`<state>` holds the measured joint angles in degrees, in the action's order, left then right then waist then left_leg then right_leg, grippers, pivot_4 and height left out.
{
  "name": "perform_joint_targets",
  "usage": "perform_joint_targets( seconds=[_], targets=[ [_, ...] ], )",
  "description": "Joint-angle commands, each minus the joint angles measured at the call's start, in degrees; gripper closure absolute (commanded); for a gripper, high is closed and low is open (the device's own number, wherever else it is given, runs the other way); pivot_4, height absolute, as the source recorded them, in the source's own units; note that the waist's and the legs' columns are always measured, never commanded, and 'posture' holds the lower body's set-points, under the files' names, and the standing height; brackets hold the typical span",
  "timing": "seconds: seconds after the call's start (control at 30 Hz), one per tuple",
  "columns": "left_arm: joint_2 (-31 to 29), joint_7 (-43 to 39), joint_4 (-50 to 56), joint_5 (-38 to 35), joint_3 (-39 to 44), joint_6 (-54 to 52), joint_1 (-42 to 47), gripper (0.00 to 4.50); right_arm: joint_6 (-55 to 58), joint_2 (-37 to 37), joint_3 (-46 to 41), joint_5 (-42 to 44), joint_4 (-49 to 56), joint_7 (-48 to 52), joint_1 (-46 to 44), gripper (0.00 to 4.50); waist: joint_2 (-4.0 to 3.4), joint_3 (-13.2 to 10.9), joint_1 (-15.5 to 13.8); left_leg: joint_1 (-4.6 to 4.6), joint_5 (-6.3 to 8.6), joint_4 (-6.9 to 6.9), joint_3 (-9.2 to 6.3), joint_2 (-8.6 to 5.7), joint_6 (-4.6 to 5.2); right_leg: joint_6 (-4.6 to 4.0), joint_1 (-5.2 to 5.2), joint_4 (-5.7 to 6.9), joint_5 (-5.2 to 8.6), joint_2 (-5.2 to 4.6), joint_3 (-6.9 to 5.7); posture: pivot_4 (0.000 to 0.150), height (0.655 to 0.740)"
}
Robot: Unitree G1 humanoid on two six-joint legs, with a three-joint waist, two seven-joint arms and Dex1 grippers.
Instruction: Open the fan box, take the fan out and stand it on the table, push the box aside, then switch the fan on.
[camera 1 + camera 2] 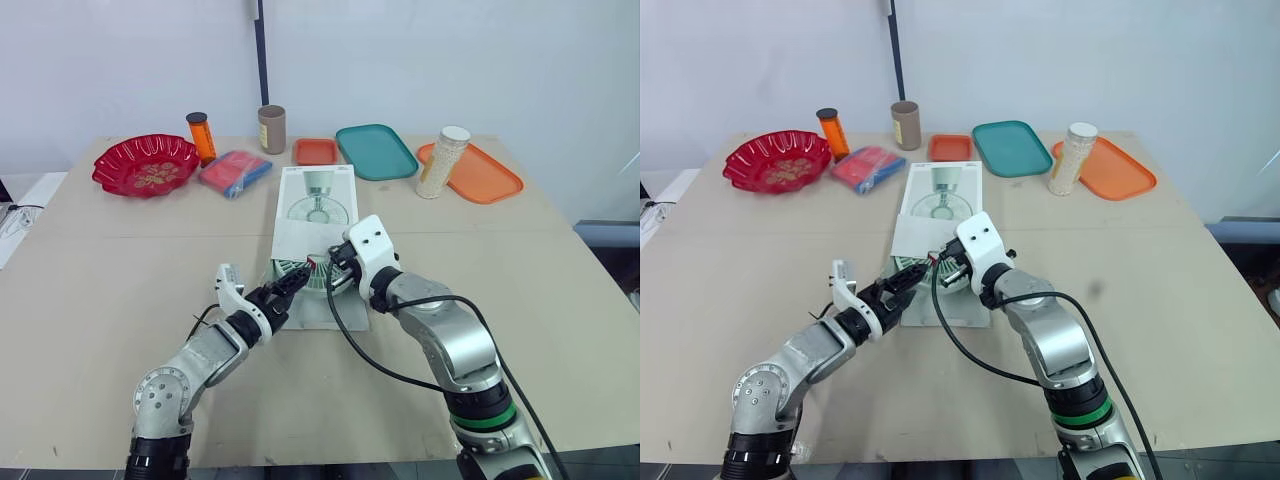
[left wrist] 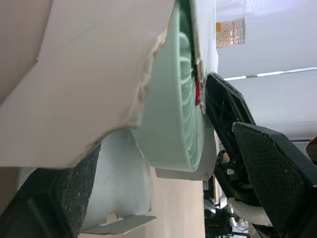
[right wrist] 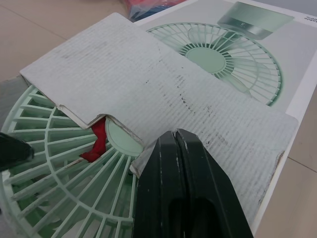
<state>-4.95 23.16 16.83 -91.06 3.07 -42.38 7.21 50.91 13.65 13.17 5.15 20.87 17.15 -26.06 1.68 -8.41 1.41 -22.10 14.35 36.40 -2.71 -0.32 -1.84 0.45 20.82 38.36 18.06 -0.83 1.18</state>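
The fan box [image 1: 316, 215] is lying flat at the middle of the table [image 1: 100, 280], printed face up, with its near end open. The green fan [image 1: 296, 272] is sitting partly out of that open end, its grille facing up, and a white flap [image 3: 163, 94] is lying over part of it. A small red tag [image 3: 96, 144] is showing at the grille's hub under the flap's edge. The left gripper [image 1: 287, 288] is reaching in at the fan's near left side. Its fingers [image 2: 54, 198] are spread wide on either side of the fan's rim, and contact cannot be confirmed. The right gripper [image 1: 335, 262] is resting at the flap with its fingers [image 3: 163, 188] pressed together, with nothing visible between them. Along the far edge are standing a red bowl [image 1: 145, 165], an orange bottle [image 1: 201, 137], a brown cup [image 1: 271, 128], a teal tray [image 1: 377, 151] and a jar [image 1: 440, 162].
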Motion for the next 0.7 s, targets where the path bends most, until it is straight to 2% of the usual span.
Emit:
perform_joint_targets(
  seconds=[0.03,0.27,0.3,0.63,0.67,0.7],
  targets=[
    [0.23,-0.64,-0.22,0.54,0.79,0.74,0.22,0.04,1.89,0.23,1.68,-0.74,-4.35,-0.03,1.77,4.5,0.0,0.0,0.0,0.0,0.0,0.0,0.0,0.0,0.0,0.0,0.0,0.0,0.0,0.0,0.0,0.15,0.7382],
    [1.32,-2.8,-3.33,3.56,1.16,1.4,2.64,0.04,1.89,0.19,1.82,-0.81,-4.24,0.3,1.83,4.5,0.0,0.0,-0.02,0.0,-0.02,0.0,0.0,0.0,-0.02,0.01,0.0,0.0,0.0,0.0,-0.01,0.15,0.7382],
    [1.44,-2.96,-3.69,3.88,1.16,1.34,2.98,0.56,1.99,0.18,1.81,-0.74,-4.19,0.42,1.84,4.5,0.0,0.0,-0.02,0.0,-0.02,0.0,-0.01,0.0,-0.02,0.01,0.0,0.0,0.0,0.0,-0.01,0.15,0.7382],
    [2.63,-4.77,-5.94,6.04,2.08,0.86,4.98,0.63,2.21,0.17,1.86,-0.9,-3.74,0.55,2.12,4.5,0.01,0.0,-0.04,0.0,-0.03,0.0,-0.01,0.0,-0.03,0.03,-0.01,0.0,-0.01,0.0,-0.01,0.15,0.7382],
    [2.81,-4.83,-6.0,6.16,2.07,0.77,5.03,0.89,2.22,0.17,1.88,-0.96,-3.75,0.55,2.15,4.5,0.0,0.0,-0.04,-0.01,-0.04,0.0,-0.02,0.0,-0.04,0.04,-0.01,0.0,-0.01,0.0,-0.01,0.15,0.7382],
    [2.96,-4.85,-6.0,6.29,2.03,0.69,5.08,0.89,2.24,0.13,1.85,-0.97,-3.8,0.55,2.11,4.5,0.01,0.0,-0.04,0.0,-0.04,0.0,-0.02,0.0,-0.04,0.05,-0.01,0.0,-0.01,0.0,-0.01,0.15,0.7382]
  ],
)
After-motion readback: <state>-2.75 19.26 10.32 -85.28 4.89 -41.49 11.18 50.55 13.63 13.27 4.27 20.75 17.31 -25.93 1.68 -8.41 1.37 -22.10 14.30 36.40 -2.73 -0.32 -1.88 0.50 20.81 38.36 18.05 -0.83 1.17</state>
